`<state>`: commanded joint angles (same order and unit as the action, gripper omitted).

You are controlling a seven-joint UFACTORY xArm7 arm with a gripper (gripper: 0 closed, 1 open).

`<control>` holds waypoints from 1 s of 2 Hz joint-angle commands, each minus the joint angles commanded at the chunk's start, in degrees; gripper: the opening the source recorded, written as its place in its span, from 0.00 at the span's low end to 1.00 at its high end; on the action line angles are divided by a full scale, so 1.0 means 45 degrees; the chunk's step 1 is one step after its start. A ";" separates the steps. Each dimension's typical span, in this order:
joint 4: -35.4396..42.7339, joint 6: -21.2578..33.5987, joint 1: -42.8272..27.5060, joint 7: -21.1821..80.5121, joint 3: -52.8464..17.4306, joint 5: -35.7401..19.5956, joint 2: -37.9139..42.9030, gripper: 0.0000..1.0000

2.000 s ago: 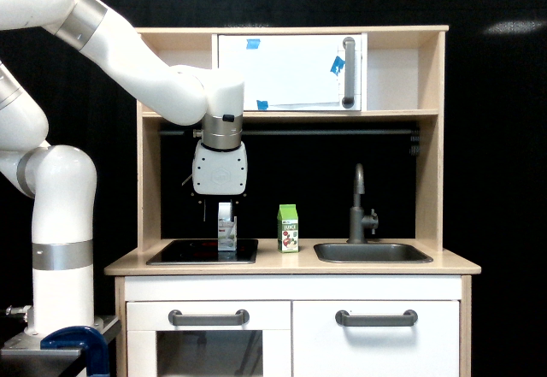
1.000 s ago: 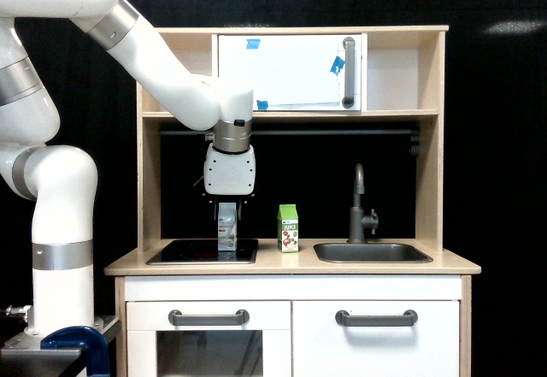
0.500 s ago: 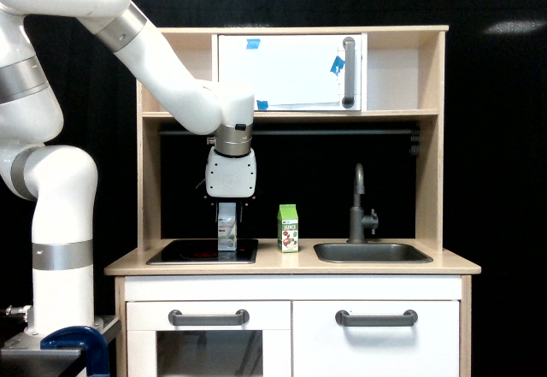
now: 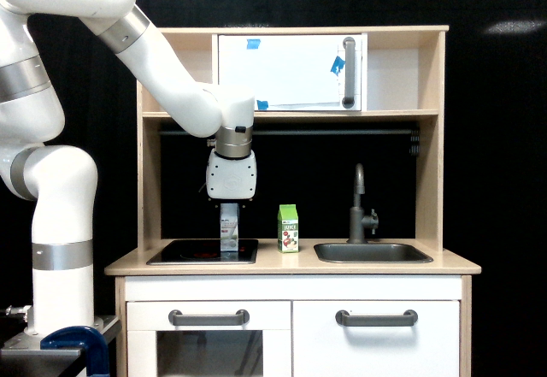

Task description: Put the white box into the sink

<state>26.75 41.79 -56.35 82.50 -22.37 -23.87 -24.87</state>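
On the exterior view's left the white box (image 4: pixel 229 230) stands on the stovetop (image 4: pixel 202 251), juice carton (image 4: pixel 289 228) then sink (image 4: pixel 373 253) rightward.

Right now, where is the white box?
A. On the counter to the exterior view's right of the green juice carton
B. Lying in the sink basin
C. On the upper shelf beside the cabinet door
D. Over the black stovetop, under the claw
D: the white box stands upright over the black stovetop, directly beneath the claw, well to the exterior view's left of the sink.
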 joint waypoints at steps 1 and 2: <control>0.0820 0.2289 0.1306 0.0003 -0.0386 0.1315 -0.1177 0.00; 0.3837 0.4021 0.1655 0.3178 -0.3196 0.1138 0.1443 0.00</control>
<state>44.02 59.88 -48.90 96.80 -36.75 -18.75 -18.38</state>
